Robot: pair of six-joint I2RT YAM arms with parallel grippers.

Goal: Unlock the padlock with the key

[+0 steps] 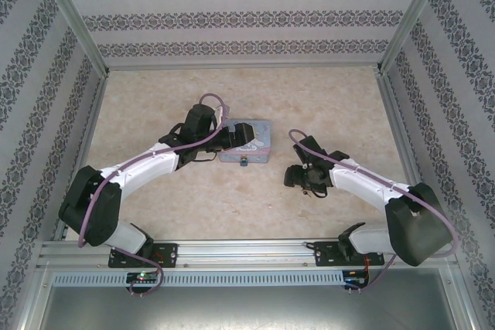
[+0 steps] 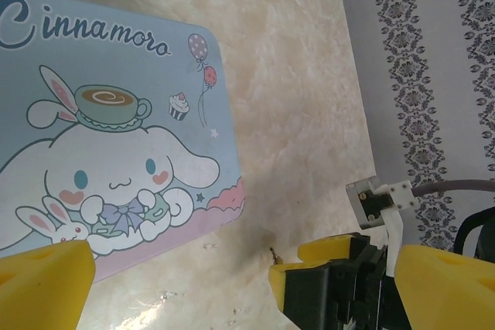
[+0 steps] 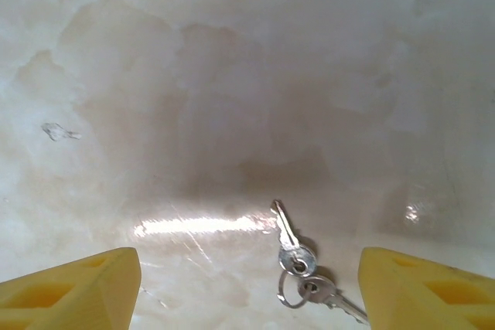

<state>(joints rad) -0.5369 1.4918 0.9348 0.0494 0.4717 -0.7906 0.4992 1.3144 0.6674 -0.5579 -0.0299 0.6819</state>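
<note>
Right gripper [image 3: 247, 291] partly open, empty; key [image 3: 288, 239] on bench [image 3: 232, 75] between fingers. Left gripper [image 2: 240, 287] wide open, empty, above tin [image 2: 116, 113].

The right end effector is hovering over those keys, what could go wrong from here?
The keys lie flat on the table, so the open right end effector may slip off them. Two keys share a ring, so a grab could leave the wrong one dangling. The padlock by the tin looks unheld and may slide.
</note>
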